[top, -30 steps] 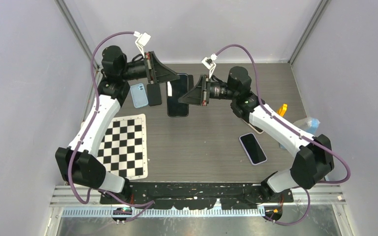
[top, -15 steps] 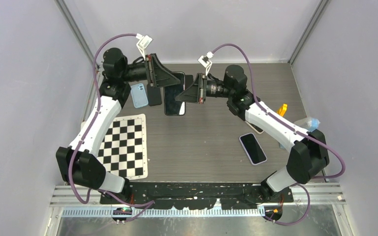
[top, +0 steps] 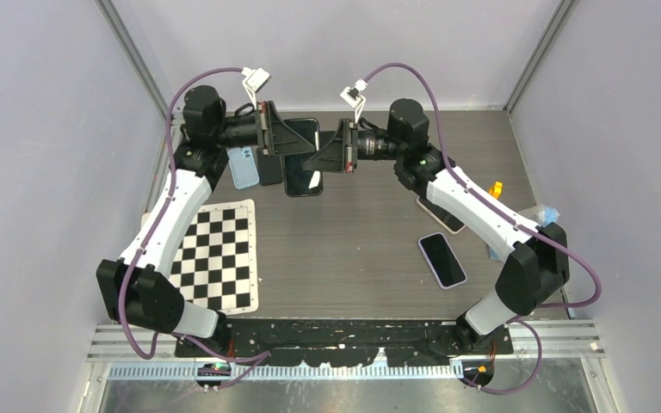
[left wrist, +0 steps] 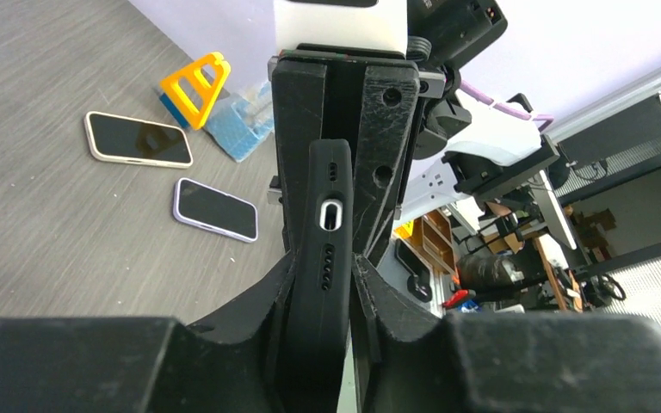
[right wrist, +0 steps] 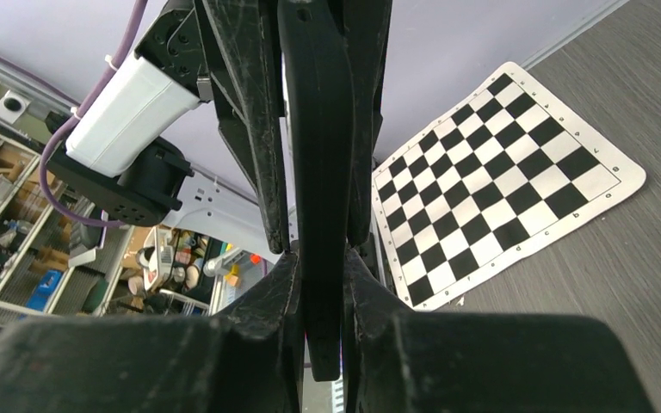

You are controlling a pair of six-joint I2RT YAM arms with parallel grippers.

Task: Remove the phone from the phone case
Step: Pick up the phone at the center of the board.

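The phone case is black and is held in the air above the far part of the tabletop, between the two arms. The phone is inside it; from above it shows as one dark rectangle with its flat side up.

The left pincer is slightly open around the case. In its wrist view the two fingers stand loosely at the two flat sides, and the short end with the charging port looks at the camera. The right pincer grips the same case from the opposite side. In its own view only a thin black edge stands between its narrow jaws. Both pincers are at the case, and they face one another.

On the tabletop, left of the held case, a light blue phone lies beside a black one, which the left arm partly hides. Nearer to the bases on the left lies a checkered mat. On the right side lie a phone with a lilac rim and a phone with a cream rim, near each other but apart. A yellow stand and a pale blue object are just beside each other at the right edge.
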